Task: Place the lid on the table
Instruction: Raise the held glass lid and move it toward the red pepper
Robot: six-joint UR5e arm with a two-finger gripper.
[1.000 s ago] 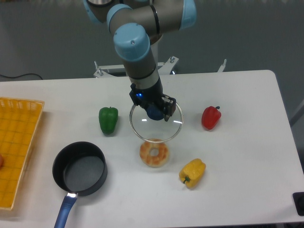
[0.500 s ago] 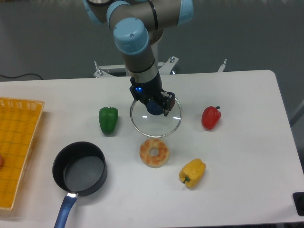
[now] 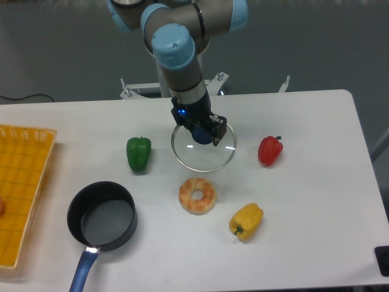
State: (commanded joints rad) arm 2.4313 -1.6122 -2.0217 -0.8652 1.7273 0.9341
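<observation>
A round clear glass lid (image 3: 204, 156) with a thin metal rim hangs well above the white table (image 3: 304, 201), near its middle. My gripper (image 3: 202, 134) points down and is shut on the lid's dark-blue centre knob. The lid sits between the green pepper and the red pepper, just behind the donut. Its underside cannot be made out.
A green pepper (image 3: 138, 153) lies left of the lid and a red pepper (image 3: 270, 151) right of it. A donut (image 3: 197, 195) and a yellow pepper (image 3: 246, 221) lie in front. A black pot (image 3: 101, 217) with a blue handle stands front left, a yellow mesh basket (image 3: 21, 188) at the left edge.
The gripper has carried the lid a little back and to the right, off the donut's far edge, which now shows fully.
</observation>
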